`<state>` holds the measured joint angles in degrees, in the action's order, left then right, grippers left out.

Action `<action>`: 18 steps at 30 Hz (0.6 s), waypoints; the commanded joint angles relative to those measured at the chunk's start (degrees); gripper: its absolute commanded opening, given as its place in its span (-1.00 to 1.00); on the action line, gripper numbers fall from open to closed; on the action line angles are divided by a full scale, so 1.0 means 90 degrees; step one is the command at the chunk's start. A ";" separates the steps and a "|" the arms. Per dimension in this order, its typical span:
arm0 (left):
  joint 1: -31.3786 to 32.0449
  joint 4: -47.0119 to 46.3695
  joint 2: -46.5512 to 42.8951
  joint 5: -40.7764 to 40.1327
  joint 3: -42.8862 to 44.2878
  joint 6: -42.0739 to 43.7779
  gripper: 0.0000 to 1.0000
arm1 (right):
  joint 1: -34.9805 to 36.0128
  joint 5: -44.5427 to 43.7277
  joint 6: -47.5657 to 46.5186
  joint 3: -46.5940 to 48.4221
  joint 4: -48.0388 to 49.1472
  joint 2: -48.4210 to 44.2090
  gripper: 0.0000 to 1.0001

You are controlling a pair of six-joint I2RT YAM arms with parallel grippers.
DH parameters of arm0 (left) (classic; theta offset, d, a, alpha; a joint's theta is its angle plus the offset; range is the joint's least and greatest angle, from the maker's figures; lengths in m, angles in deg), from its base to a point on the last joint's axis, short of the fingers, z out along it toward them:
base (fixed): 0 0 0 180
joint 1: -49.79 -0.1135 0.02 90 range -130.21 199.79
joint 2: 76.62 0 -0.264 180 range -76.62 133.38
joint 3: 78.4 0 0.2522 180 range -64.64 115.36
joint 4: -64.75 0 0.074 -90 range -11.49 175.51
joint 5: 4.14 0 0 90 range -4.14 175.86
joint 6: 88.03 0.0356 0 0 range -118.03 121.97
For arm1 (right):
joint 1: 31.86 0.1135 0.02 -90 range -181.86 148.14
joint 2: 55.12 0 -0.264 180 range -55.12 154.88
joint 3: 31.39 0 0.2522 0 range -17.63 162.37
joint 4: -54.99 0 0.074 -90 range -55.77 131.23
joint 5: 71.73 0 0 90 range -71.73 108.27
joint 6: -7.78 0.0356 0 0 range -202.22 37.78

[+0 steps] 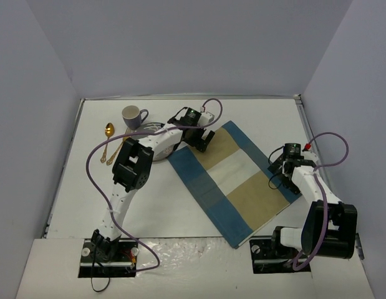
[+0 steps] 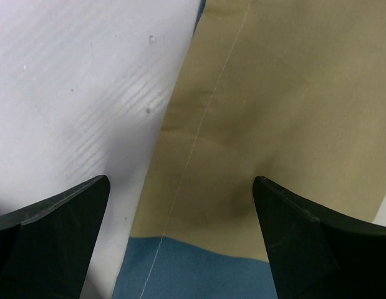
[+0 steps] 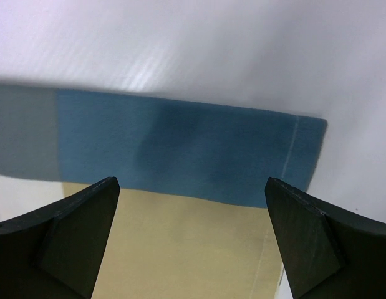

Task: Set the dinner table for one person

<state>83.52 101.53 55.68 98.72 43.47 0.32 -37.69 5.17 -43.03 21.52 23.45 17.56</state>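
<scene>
One mat [image 1: 233, 184] lies centred on the table [image 1: 161, 208]; one mug [image 1: 134, 116], one plate [image 1: 150, 128] and two gold utensils [image 1: 109, 129] sit at ten o'clock. The left gripper [image 1: 202, 142] hangs over the mat's eleven, the right gripper [image 1: 277, 173] over its three, both wide open, empty.

No readable text, labels or numbers on the counter [image 1: 161, 205] or placemat [image 1: 233, 177]; arm bases [image 1: 108, 252] possibly marked, too small.
</scene>
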 commanded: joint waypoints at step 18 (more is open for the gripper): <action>0.0075 -0.1035 0.0076 -0.0002 -0.0363 -0.0773 -0.19 | -0.0453 0.0144 0.0880 -0.0803 0.0919 0.1073 0.69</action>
<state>83.53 93.81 57.62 96.51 43.02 -2.88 -41.05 3.27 -37.47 16.52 27.42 22.81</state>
